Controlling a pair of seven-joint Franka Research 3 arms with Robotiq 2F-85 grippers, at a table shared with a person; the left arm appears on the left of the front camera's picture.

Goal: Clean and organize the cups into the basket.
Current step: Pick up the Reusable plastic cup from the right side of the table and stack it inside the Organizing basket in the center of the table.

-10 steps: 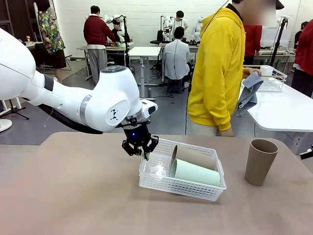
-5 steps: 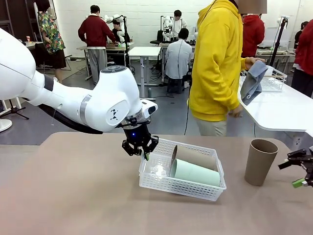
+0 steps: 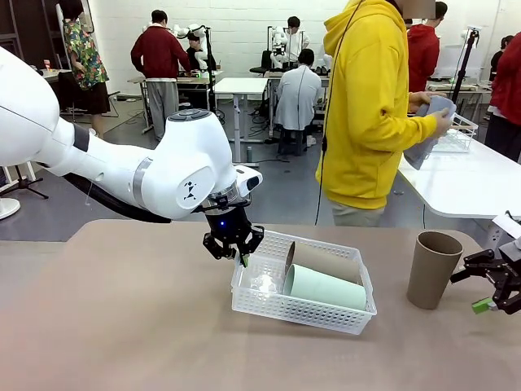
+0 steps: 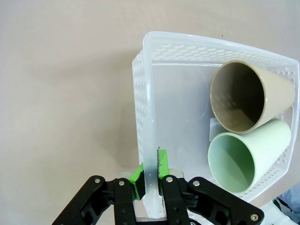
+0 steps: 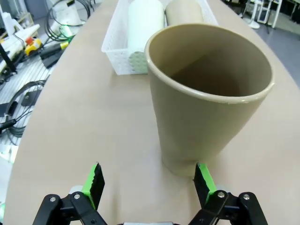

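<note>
- Lying on its side in the basket (image 3: 303,314): mint green cup (image 3: 326,287), nearest the robot's edge, mouth turned toward the robot's left.
- Brown cup in the basket (image 3: 323,261) – also on its side, just behind the mint one and touching it along its length, mouth facing the same way. In the left wrist view the two open mouths sit side by side facing the gripped short wall, and the rest of the basket floor is bare.
- Upright brown cup (image 3: 433,269) – stands mouth up on the table (image 3: 122,326), to the robot's right of the basket and apart from it.
- Basket: white, perforated sides, near the middle of the table, set at a slight angle to the table's edge.
- Left gripper (image 3: 237,251): pressed together on the basket's short wall at the robot's left end, one green pad inside the wall and one outside, the thin white plastic pinched between them.
- Right gripper (image 3: 491,285): fingers spread wide with nothing between them, low over the table just beside the upright brown cup on its right. In the right wrist view the cup stands close ahead, its base near one green pad.
- Person (image 3: 366,106) in a yellow hooded top – stands beyond the table's far side, both hands on a blue-grey cloth (image 3: 431,134).
</note>
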